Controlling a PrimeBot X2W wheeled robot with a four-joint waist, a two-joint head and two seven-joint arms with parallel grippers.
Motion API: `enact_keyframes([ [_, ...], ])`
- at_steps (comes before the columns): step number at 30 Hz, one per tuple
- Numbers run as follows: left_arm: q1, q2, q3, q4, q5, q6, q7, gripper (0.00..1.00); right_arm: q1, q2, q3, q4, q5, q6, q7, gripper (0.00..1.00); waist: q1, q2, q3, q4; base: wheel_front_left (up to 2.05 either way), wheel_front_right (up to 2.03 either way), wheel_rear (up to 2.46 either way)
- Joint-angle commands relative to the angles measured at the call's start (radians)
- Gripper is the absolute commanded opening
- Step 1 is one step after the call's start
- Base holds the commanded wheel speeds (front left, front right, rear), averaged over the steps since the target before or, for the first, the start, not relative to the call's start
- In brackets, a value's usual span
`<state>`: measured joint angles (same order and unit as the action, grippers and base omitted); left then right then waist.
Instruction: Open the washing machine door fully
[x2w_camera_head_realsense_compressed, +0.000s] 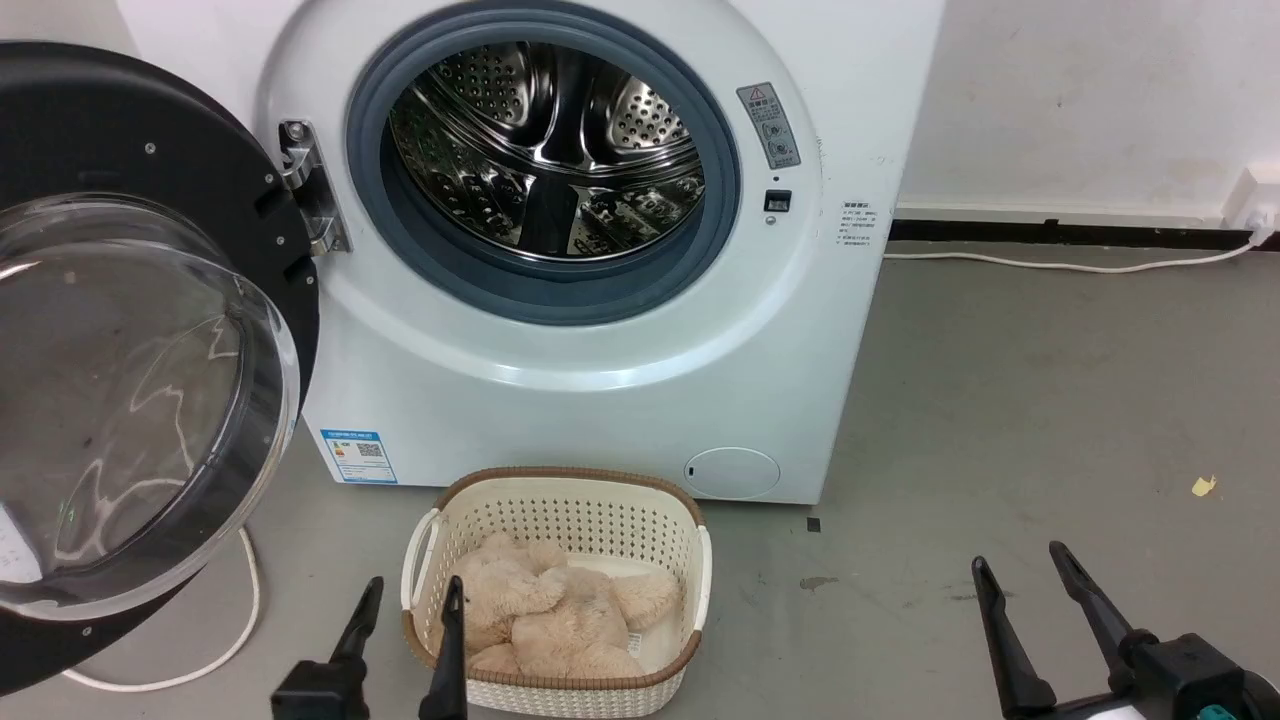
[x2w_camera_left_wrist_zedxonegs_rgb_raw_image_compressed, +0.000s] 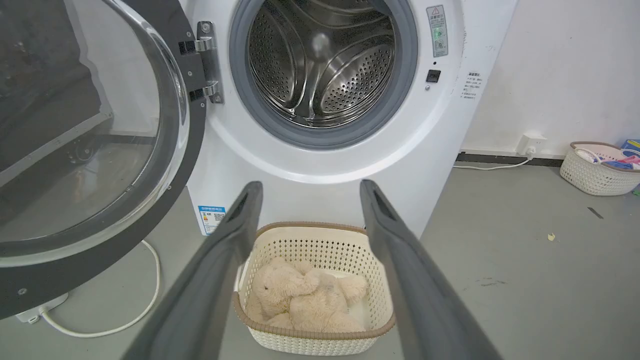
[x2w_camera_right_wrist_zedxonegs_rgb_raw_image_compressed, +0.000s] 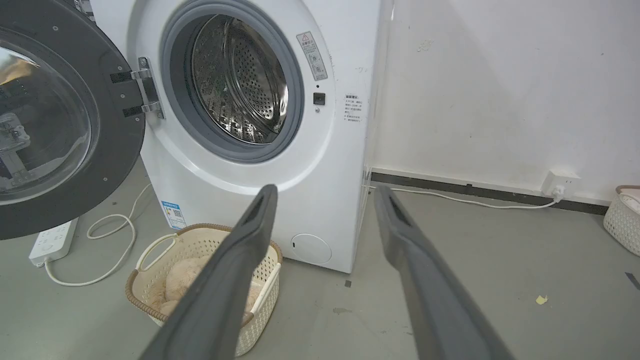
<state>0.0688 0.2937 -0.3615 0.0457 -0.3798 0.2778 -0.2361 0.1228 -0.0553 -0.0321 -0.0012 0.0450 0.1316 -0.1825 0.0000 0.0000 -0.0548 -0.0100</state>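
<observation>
While the washing machine door (x2w_camera_head_realsense_compressed: 130, 380) stands wide open at nine o'clock of the steel drum (x2w_camera_head_realsense_compressed: 545, 150), hung on its metal hinge (x2w_camera_head_realsense_compressed: 305, 185) with the glass bowl bulging toward you, your left gripper (x2w_camera_head_realsense_compressed: 413, 592) sits low at seven o'clock in the head view, jaws released and holding nothing, tips by the left rim of the basket (x2w_camera_head_realsense_compressed: 570, 512). Your right gripper (x2w_camera_head_realsense_compressed: 1020, 560) hovers at five o'clock over the grey floor (x2w_camera_head_realsense_compressed: 1000, 400), jaws spread and empty, well apart from the door. A plush toy (x2w_camera_head_realsense_compressed: 560, 620) lies in the basket, at six o'clock below the drum.
</observation>
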Motion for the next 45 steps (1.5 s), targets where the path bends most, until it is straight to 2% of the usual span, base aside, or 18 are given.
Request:
enact_keyframes([
  [1,0.003,-0.006,0.012,0.005,-0.022,-0.007,0.006,1.00,0.004,0.005,0.000,0.005,0.006,-0.001,-0.003,1.00,0.0000,0.0000,-0.001,0.001,0.00,0.00,0.00],
  [6,0.001,-0.014,0.028,0.006,-0.082,-0.028,0.039,1.00,0.002,0.005,0.001,0.010,0.008,-0.001,-0.005,1.00,0.0000,0.0000,-0.001,0.001,0.00,0.00,0.00],
  [14,-0.009,0.003,0.037,-0.001,-0.092,-0.039,0.040,1.00,0.003,0.005,0.004,0.018,0.012,-0.001,-0.008,1.00,0.0000,0.0000,0.000,0.005,0.00,0.00,0.00],
  [15,-0.002,0.000,0.033,0.001,-0.091,-0.035,0.043,0.00,0.000,0.000,0.003,0.016,0.009,0.000,-0.004,0.00,0.0000,0.0000,0.000,0.005,0.00,0.00,0.00],
  [45,-0.016,-0.051,0.100,-0.009,0.008,-0.085,0.084,0.00,-0.026,0.001,0.009,0.013,-0.002,0.000,0.035,0.00,0.0000,0.0000,0.012,0.006,0.00,0.00,0.00],
])
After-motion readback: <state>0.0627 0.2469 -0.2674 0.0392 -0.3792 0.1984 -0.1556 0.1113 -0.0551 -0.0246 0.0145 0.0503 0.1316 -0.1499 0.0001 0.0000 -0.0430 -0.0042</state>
